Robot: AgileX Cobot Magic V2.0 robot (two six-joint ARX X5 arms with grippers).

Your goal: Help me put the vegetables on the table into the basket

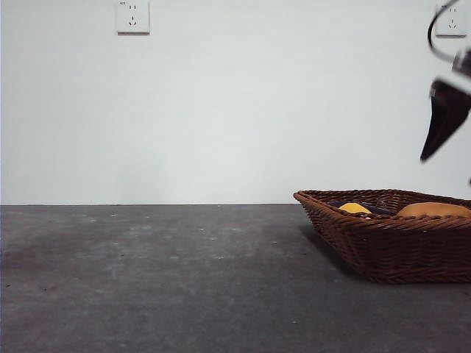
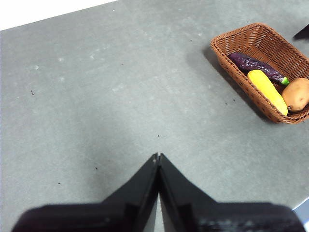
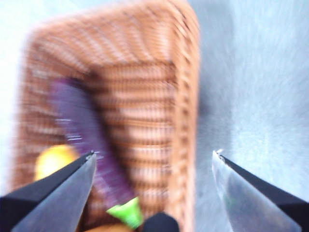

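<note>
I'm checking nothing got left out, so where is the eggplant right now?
The eggplant lies inside the basket, shown in the left wrist view, alongside the yellow vegetable, its green stem end near the potato.

Place: a bare test room, like a lab.
Wall: plain white, with white wall sockets at the frame's upper left and upper right.
Counter: dark grey mottled stone-like counter.

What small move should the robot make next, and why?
Probably lift the right gripper clear and park it. The eggplant, yellow vegetable and potato all lie inside the basket, its jaws are open and empty, and no vegetable shows on the table.
</note>
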